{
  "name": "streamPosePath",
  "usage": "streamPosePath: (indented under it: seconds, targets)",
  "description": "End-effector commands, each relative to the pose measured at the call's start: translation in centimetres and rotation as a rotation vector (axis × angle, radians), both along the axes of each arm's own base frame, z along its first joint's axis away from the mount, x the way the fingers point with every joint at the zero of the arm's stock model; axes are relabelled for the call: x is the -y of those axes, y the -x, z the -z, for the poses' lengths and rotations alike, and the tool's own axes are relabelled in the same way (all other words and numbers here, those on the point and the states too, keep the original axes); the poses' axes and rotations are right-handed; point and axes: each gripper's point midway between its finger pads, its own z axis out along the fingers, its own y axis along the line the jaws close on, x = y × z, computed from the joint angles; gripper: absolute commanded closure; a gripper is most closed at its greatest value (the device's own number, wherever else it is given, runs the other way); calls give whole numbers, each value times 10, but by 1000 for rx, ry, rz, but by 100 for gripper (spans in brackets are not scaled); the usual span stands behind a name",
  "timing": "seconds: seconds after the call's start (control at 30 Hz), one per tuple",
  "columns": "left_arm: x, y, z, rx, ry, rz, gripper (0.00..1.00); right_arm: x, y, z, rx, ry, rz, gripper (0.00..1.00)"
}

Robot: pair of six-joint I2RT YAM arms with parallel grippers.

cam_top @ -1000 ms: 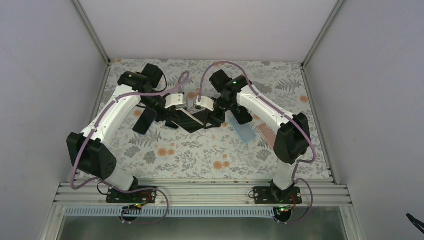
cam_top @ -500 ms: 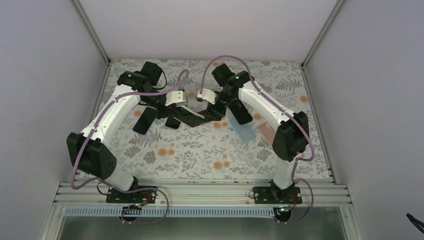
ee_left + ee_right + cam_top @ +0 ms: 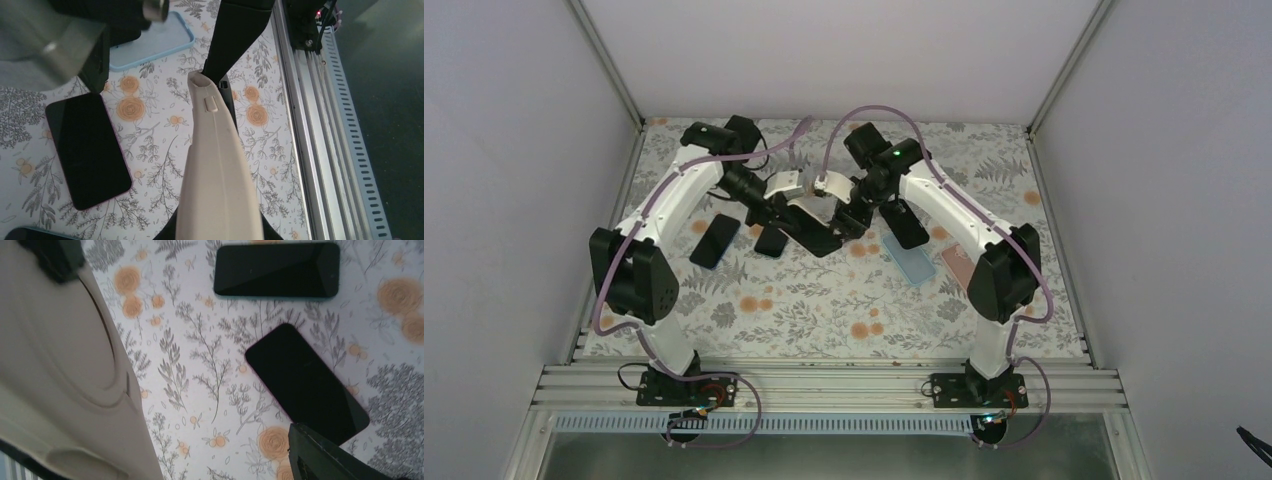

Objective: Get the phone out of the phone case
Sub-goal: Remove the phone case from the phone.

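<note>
Phone case [image 3: 215,165], cream, hangs edge-on above the far middle of the table [image 3: 824,320], between the two arms. The left gripper [image 3: 779,212] is clamped shut on it. A side button [image 3: 211,104] shows, but the edge view hides whether the phone sits inside. From above it reads only as a dark slab. The right gripper [image 3: 849,215] stands open: one finger [image 3: 325,455] is clear of the case and the other is hidden behind it. A teal-edged phone [image 3: 277,269] and a pink-edged phone [image 3: 305,380] lie on the table below.
</note>
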Motion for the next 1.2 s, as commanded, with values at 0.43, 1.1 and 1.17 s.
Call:
streamPosePath:
  seconds: [0.43,1.1,1.17]
  targets:
    - [66,-50,-107,133,433,45,98,-102,130,-109,-222,-534,-551,47]
    - [10,-43,-119,259,243,-106,1,27,-33,-99,-82,-480,84,96]
    - [4,-46,-130,333,225,-168,0,44,-57,-93,-68,-454,214,96]
